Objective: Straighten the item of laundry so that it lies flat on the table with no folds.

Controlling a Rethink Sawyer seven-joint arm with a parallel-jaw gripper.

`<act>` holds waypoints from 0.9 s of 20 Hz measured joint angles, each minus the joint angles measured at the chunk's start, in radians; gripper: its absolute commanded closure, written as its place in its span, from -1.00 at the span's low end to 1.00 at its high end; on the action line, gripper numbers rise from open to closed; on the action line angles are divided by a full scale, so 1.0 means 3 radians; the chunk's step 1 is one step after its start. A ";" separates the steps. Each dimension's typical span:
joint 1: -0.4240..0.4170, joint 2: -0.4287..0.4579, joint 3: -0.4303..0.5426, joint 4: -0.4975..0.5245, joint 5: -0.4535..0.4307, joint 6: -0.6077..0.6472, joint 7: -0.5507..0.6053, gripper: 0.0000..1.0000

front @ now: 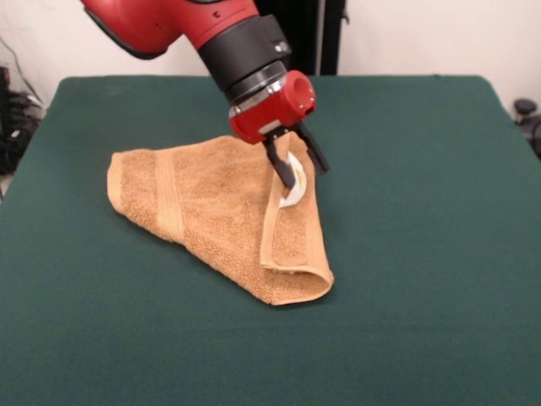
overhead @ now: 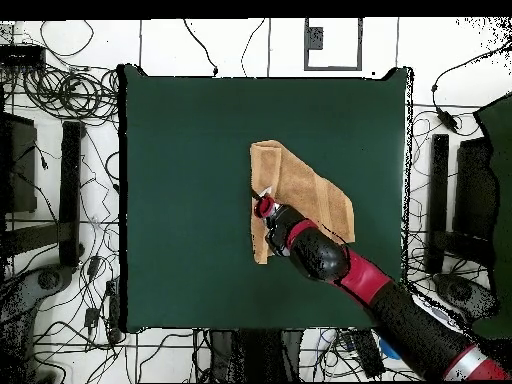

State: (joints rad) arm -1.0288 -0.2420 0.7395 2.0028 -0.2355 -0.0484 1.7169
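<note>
The orange-tan towel point(front: 211, 211) lies near the middle of the dark green table point(front: 423, 271), folded over into a rough triangle. A doubled flap runs down its right side to a rounded fold at the front. Its border band shows as a stripe on the left part. My gripper point(front: 304, 173) is open and comes down onto the upper right edge of the towel, its black fingers point(front: 281, 167) astride that edge beside the white care label point(front: 293, 194). In the overhead view the gripper point(overhead: 263, 206) sits on the towel's point(overhead: 312, 188) left edge, and the arm covers its lower part.
Green table cloth point(overhead: 180, 150) lies bare all round the towel. Cables and stands point(overhead: 70, 150) surround the table on the floor.
</note>
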 measured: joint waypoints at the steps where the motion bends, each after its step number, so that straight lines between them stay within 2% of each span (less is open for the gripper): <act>1: 0.0005 0.0000 0.0000 0.0005 0.0005 -0.0015 0.0000 -1.00; 18: 0.0275 0.0012 0.0000 0.0093 0.0163 -0.0471 0.0000 -1.00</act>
State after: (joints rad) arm -0.9462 -0.2385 0.7395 2.0307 -0.1866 -0.1898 1.7169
